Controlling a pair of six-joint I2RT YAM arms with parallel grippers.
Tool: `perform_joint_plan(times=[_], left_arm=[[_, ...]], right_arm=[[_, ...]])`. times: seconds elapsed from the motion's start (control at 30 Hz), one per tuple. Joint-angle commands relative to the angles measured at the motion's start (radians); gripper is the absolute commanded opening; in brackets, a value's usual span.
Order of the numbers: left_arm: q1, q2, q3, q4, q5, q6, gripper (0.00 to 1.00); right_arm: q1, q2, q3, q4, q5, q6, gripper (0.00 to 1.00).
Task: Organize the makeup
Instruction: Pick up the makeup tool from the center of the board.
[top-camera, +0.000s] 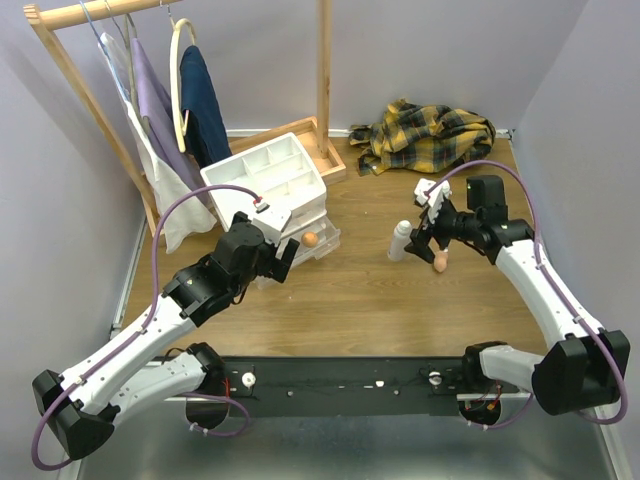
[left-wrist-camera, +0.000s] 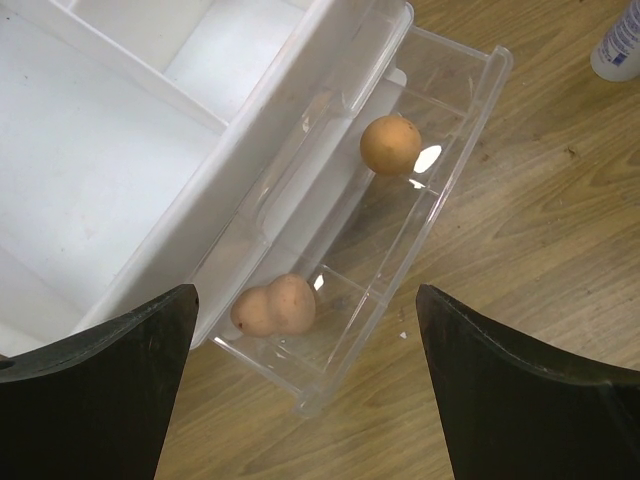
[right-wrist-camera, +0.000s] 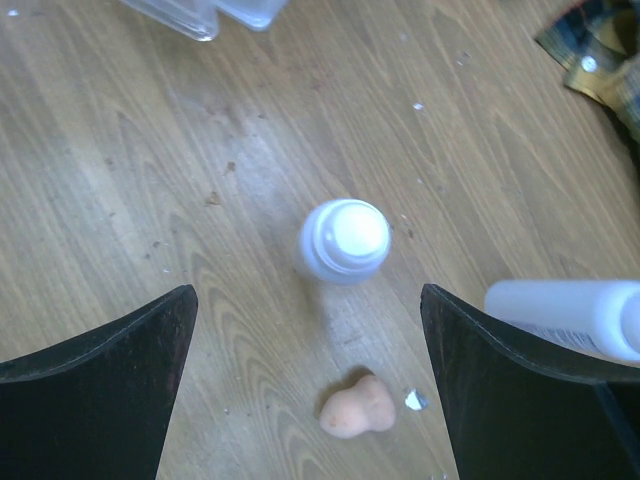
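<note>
Peach sponges (left-wrist-camera: 390, 145) inside drawer (left-wrist-camera: 450, 165) rim; left end effector (left-wrist-camera: 305, 295), right end effector (right-wrist-camera: 307, 292) spread (empty).

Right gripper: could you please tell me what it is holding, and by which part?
Nothing; the right gripper hangs open above the upright white bottle.

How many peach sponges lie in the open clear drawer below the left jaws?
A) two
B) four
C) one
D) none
A: the left wrist view shows a round sponge and a gourd-shaped sponge inside the clear drawer.
</note>
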Motion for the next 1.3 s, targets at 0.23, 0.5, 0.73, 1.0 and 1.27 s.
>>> perform_joint_plan(times=[0.23, 0.5, 0.73, 1.0, 1.27], left_arm=[[0.005, -0.013, -0.003, 0.020, 0.038, 0.017, 0.99], [0.005, -0.013, -0.003, 0.022, 0.047, 0.017, 0.99], [0.005, -0.021, -0.006, 0.023, 0.050, 0.019, 0.99], [0.005, -0.029, -0.008, 0.025, 0.067, 0.016, 0.99], [0.005, -0.039, -0.011, 0.028, 0.070, 0.017, 0.99]], right_arm=[[-0.074, 0.001, 0.027, 0.054, 0.163, 0.090, 1.00], [-0.137, 0.039, 0.036, 0.039, 0.246, 0.124, 0.95], [-0.152, 0.166, 0.033, 0.089, 0.390, 0.231, 0.79], [-0.154, 0.329, 0.033, 0.082, 0.444, 0.271, 0.50], [-0.152, 0.436, 0.070, -0.026, 0.387, 0.243, 0.38]])
